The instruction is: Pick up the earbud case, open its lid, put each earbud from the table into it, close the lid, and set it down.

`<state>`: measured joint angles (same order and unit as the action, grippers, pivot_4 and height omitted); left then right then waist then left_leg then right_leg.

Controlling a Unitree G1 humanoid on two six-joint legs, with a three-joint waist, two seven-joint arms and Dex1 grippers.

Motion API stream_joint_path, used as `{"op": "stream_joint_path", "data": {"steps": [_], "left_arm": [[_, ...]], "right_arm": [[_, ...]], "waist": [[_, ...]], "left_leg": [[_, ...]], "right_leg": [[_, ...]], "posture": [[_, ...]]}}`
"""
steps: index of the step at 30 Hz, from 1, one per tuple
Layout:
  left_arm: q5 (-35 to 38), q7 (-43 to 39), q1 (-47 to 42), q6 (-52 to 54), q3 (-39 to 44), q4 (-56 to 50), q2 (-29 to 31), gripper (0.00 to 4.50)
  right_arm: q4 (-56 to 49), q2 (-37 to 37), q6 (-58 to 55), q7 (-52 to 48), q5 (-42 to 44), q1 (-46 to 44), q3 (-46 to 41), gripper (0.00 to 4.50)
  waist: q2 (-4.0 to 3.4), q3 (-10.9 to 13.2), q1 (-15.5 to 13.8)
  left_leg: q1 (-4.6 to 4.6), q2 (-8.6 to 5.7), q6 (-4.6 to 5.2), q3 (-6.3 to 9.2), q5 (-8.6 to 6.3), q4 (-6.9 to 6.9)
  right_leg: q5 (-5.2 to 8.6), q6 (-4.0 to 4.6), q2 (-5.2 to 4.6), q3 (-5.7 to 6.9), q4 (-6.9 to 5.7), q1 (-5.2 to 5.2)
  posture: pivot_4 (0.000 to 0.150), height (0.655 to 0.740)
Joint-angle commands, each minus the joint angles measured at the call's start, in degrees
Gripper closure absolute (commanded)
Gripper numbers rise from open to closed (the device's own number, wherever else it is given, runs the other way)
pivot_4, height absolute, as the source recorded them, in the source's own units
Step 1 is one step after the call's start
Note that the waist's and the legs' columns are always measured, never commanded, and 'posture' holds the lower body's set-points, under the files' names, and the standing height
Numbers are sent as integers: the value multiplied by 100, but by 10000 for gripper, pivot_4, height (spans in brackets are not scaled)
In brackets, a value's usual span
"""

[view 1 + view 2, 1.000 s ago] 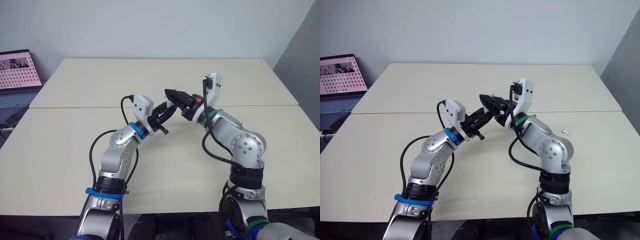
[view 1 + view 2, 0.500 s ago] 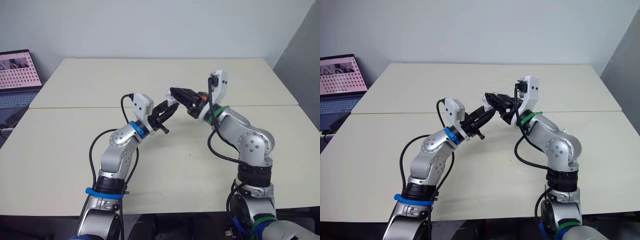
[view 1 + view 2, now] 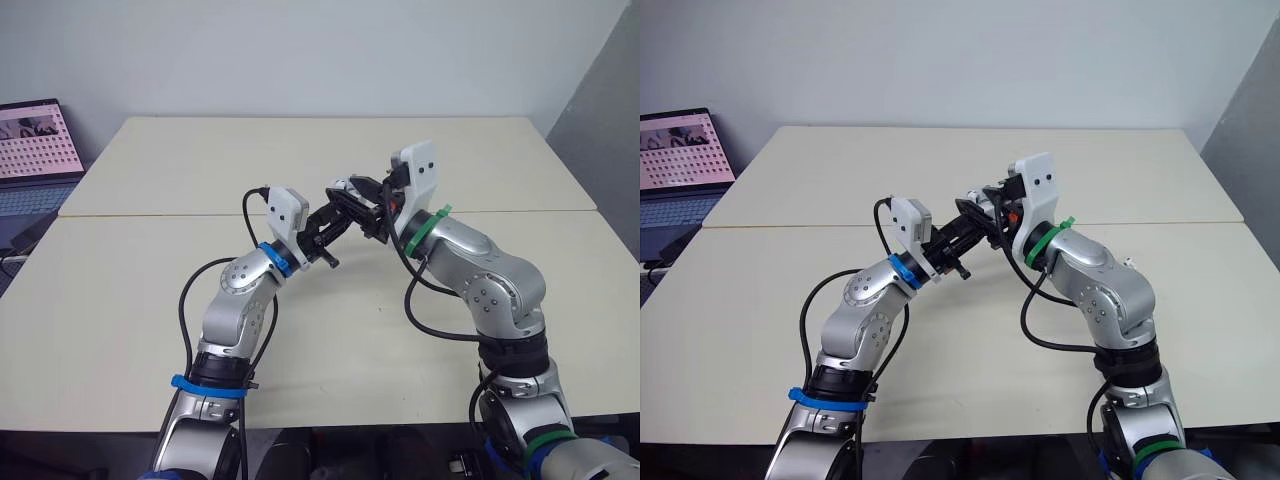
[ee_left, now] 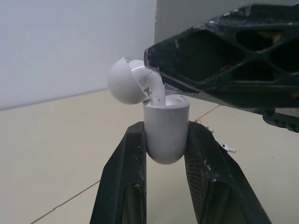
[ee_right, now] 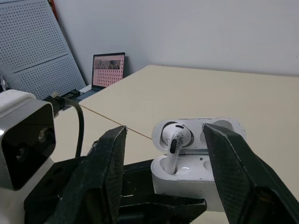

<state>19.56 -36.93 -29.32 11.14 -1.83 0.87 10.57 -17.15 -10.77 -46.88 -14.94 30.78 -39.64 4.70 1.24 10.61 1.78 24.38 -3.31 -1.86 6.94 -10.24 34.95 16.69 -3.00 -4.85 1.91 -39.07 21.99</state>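
Note:
My left gripper (image 4: 166, 127) is shut on the white earbud case (image 4: 166, 133), held upright above the table's middle. The case's lid (image 5: 201, 135) is swung back and open. One white earbud (image 5: 174, 140) stands in a slot of the case, its head sticking up. My right gripper (image 5: 164, 128) reaches the case from the opposite side, open, with its fingers (image 5: 107, 177) spread wide on either side of the case and not touching the earbud. In the left eye view the two grippers meet at the case (image 3: 338, 192). A second earbud (image 4: 226, 148) lies on the table to the right.
A laptop (image 3: 35, 150) with a lit screen sits off the table's left side. A grey pegboard (image 5: 32, 42) stands behind it. A seam (image 3: 150, 214) runs across the cream table (image 3: 300, 330) under the arms.
My right gripper has turned at the wrist and moved left, closing in over the open case. The left gripper has kept the case in place.

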Motion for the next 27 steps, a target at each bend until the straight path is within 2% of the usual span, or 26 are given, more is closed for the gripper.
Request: {"op": "stream_joint_path", "data": {"steps": [1,5,17,27], "left_arm": [[-7,-7,-106,-162,14,-179,16,37550],[-24,-1,-92,-174,8,-190,16,37550],[-73,13,-81,-200,3,-190,21,37550],[-59,19,-71,-186,10,-179,12,37550]], "right_arm": [[-172,-2,173,-106,-130,-25,72,21817],[-149,5,206,-144,-251,-16,106,34424],[-110,20,264,-305,-512,12,144,34424],[-89,227,314,-224,-361,-62,-235,34424]], "waist": [[0,0,0],[0,0,0],[0,0,-1],[0,0,-1]], "left_leg": [[0,0,0,1,0,0],[0,0,0,1,0,0],[0,0,0,1,0,0],[0,0,0,2,0,0]], "right_leg": [[0,0,0,1,0,0],[0,0,0,0,0,0],[0,0,0,1,0,0],[0,0,0,1,0,0]], "posture": [[1500,7400],[1500,7400],[1500,7400],[1500,7400]]}}
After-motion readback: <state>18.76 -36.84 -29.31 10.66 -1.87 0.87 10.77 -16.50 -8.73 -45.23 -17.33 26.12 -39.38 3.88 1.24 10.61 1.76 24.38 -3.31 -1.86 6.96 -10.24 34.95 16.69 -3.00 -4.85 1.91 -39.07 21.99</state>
